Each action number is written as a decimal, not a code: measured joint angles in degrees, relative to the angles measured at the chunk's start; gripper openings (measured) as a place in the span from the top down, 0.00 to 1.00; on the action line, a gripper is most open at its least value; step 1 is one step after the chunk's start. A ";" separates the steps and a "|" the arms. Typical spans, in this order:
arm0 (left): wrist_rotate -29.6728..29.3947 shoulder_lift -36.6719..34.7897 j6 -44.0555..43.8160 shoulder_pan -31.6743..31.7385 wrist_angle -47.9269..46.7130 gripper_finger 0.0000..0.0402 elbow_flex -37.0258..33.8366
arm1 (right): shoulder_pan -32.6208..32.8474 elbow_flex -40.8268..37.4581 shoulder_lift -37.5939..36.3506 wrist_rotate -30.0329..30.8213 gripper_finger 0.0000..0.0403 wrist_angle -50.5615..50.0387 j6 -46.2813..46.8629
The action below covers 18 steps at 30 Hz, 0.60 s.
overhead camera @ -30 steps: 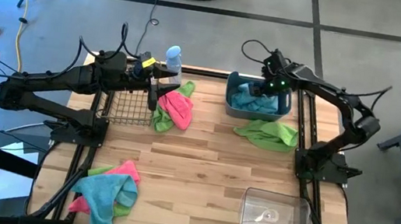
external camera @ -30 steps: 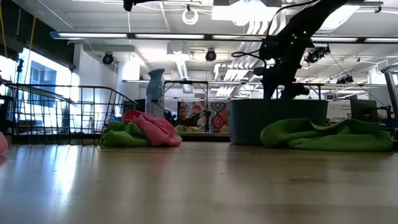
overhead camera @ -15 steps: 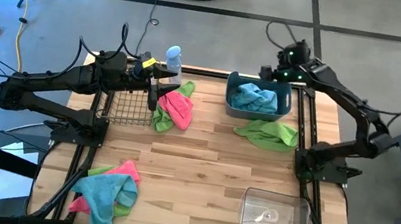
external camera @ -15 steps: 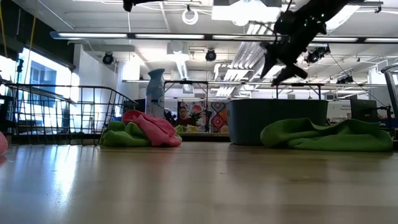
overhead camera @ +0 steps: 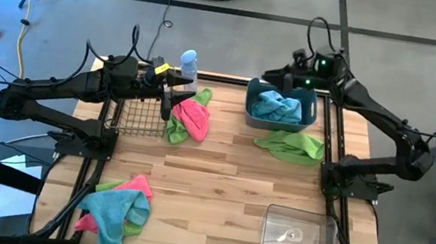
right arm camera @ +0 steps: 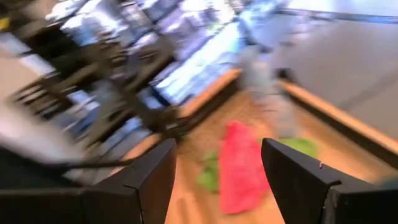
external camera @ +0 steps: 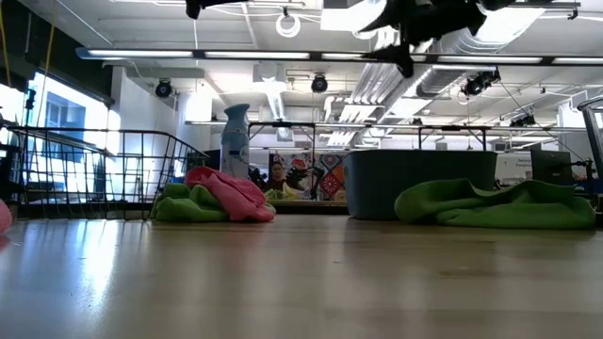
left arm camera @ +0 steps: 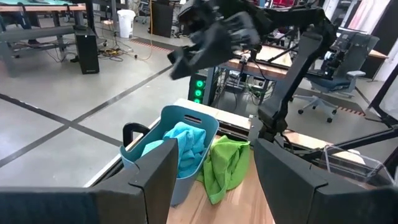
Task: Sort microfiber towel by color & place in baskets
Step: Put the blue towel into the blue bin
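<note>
The right gripper (overhead camera: 279, 72) hangs in the air just beyond the back edge of the wooden slat surface (overhead camera: 218, 182), beside the grey-blue plastic tub (overhead camera: 281, 107); its fingers (right arm camera: 149, 180) stand spread with nothing between them. The left gripper (overhead camera: 166, 102) is poised just past the back right corner of the black wire-mesh basket (overhead camera: 135, 114), fingers (left arm camera: 155, 180) likewise parted and empty. In the smooth, handled tub lies a crumpled teal-blue towel (overhead camera: 276, 105), and a lime green towel (overhead camera: 290, 144) sprawls flat on the surface just in front of the tub. Next to the wire basket a fuzzy pink towel (overhead camera: 192, 117) is heaped on a green towel (overhead camera: 175, 130), with a white-and-blue spray bottle (overhead camera: 188, 65) standing behind them. At the front left corner a loose pile of pink, green and teal-blue towels (overhead camera: 116, 208) drapes over the edge. The clear plastic box (overhead camera: 299, 234), rectangular with rounded corners, sits at the front right.
</note>
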 joint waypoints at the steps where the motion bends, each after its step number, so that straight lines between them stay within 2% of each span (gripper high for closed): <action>1: 0.00 0.00 -0.01 0.02 0.00 0.50 0.00 | 1.59 0.00 -0.14 -0.85 0.42 1.04 -0.05; 5: 0.00 0.00 -0.03 0.01 0.07 0.50 0.00 | 7.08 0.00 -2.00 -1.45 0.42 3.92 -1.00; 10: 0.83 0.00 -1.84 0.00 2.47 0.50 0.00 | 10.88 0.00 -7.54 -1.44 0.43 4.12 -2.63; 15: 5.40 -0.04 -4.72 -0.01 5.79 0.50 0.02 | 13.09 0.00 -14.15 -0.39 0.43 3.92 -2.19; 18: 9.16 -0.02 -7.08 -0.07 5.64 0.50 0.02 | 14.55 0.00 -17.76 2.25 0.43 2.30 -2.43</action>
